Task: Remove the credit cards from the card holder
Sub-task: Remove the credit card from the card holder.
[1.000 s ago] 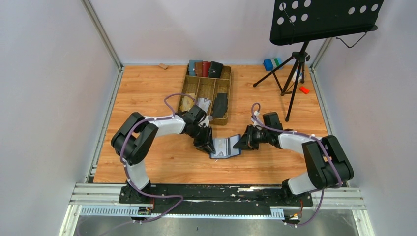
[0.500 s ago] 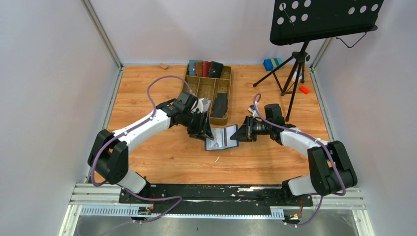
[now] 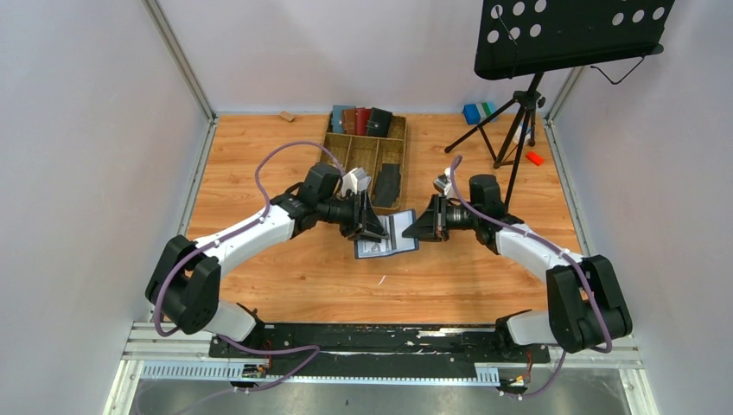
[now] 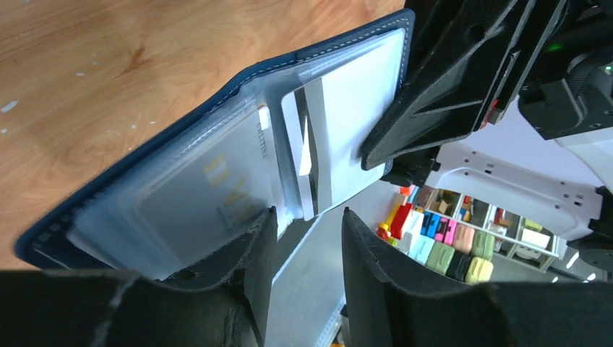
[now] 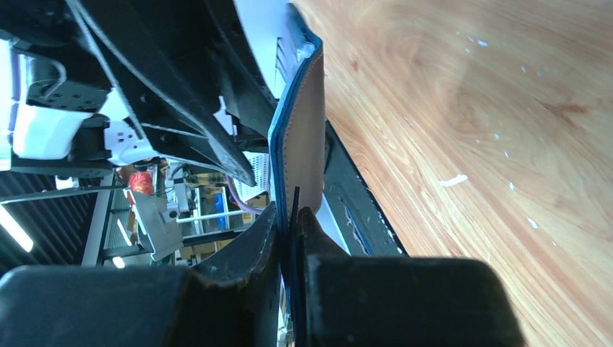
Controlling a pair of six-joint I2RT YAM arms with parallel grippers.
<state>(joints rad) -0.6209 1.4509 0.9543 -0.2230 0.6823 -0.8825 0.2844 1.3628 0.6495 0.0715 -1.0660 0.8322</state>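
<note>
**Holder held open in the air, one card ready to be drawn**

The navy card holder [image 3: 398,232] hung spread open above the worktop [image 3: 285,277], just in front of the wooden tray [image 3: 350,157], with an arm at each side of it. The right gripper [image 5: 289,217] had its fingers pressed tight on the edge of the holder's cover and carried it. The left gripper [image 4: 307,224] sat near the holder's fold with its fingers parted and a clear gap between them, gripping nothing.

The left wrist view showed the credit cards [image 4: 217,181] behind clear sleeves. One bore gold print, and a pale card [image 4: 307,155] beside the fold stood proud of its pocket, its lower end pointing toward that gap.

The step in hand looked like the first extraction, with no card yet free. The next move would call for the left fingers to advance around the protruding card, close on it, and pull along the pocket's line while the right grip held firm.
</note>
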